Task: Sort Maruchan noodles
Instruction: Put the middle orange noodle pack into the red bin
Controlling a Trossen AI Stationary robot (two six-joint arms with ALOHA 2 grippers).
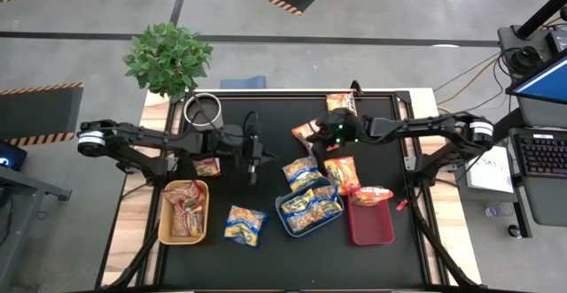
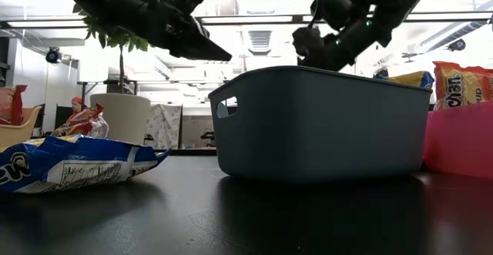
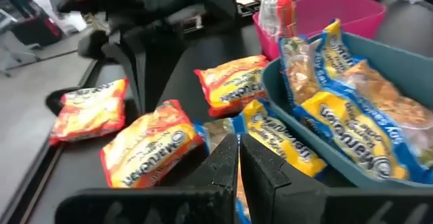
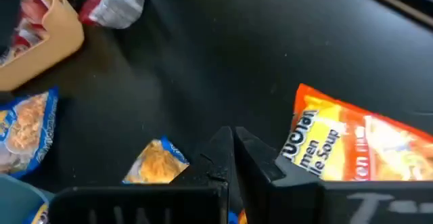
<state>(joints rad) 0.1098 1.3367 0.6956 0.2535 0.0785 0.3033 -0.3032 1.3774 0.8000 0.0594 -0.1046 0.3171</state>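
Maruchan noodles packets lie across the black table. Blue-and-yellow ones fill the blue tray, and one more lies at the near left. Red ones sit in the yellow tray, and a packet rests on the red tray's far rim. Orange packets lie loose mid-table. My left gripper hangs shut and empty above bare table left of the blue tray; its shut fingers point toward the loose packets. My right gripper is shut and empty above an orange packet.
A potted plant stands at the far left corner. One orange packet lies at the far edge and a red packet beside the yellow tray. A blue-and-yellow packet lies between the yellow and blue trays.
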